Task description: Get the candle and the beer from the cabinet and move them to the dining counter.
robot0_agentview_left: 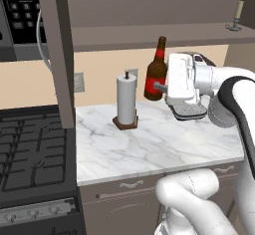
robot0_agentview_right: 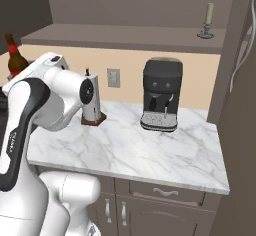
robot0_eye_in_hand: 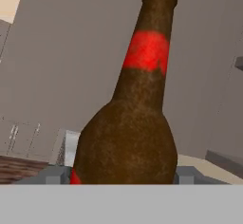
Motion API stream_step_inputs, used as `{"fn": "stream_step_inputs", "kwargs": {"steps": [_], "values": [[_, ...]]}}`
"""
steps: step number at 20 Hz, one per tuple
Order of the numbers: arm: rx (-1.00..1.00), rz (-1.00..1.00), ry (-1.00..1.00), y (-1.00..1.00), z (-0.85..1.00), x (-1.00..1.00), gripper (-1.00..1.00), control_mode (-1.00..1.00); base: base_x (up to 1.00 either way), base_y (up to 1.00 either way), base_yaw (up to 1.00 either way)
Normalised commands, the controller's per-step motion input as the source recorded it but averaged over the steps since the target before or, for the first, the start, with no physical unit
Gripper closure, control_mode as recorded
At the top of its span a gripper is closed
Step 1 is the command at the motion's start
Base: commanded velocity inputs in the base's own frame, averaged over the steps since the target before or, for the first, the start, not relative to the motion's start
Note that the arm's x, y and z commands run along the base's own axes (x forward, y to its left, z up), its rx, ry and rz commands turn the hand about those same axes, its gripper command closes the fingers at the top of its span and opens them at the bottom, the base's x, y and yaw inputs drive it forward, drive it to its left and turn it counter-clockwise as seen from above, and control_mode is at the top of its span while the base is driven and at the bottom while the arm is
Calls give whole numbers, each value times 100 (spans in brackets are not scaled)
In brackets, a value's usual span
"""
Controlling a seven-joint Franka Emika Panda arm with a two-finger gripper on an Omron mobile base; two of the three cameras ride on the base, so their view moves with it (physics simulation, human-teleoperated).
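Observation:
The beer [robot0_agentview_left: 156,69] is a dark brown bottle with a red label, hanging tilted slightly in the air above the marble worktop, below the cabinet shelf [robot0_agentview_left: 149,36]. My gripper [robot0_agentview_left: 159,86] is shut on its body from the right. In the hand view the beer [robot0_eye_in_hand: 133,123] stands close up, with a grey fingertip [robot0_eye_in_hand: 56,175] against each side of its base. The right base view has the beer [robot0_agentview_right: 14,56] behind my arm. The candle [robot0_agentview_left: 238,16] stands in its dark holder at the right end of the open cabinet shelf [robot0_agentview_right: 125,32]. The dining counter is out of view.
A white paper-towel roll [robot0_agentview_left: 126,102] on a wooden base stands on the marble worktop [robot0_agentview_left: 149,144], left of the beer. A black coffee machine [robot0_agentview_right: 161,94] sits behind my hand. The open cabinet door [robot0_agentview_left: 59,55] hangs at the left, over the black stove [robot0_agentview_left: 30,149].

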Motion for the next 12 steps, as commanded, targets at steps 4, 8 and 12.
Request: {"fn": "stream_step_inputs", "kwargs": {"steps": [4, 8, 12], "values": [[0, 0, 0, 0, 0, 0, 100, -100, 0, 0, 0], [3, 0, -1, -28, -36, -75, 100, -100, 0, 0, 0], [1, 0, 0, -22, -38, -74, 100, -100, 0, 0, 0]]}}
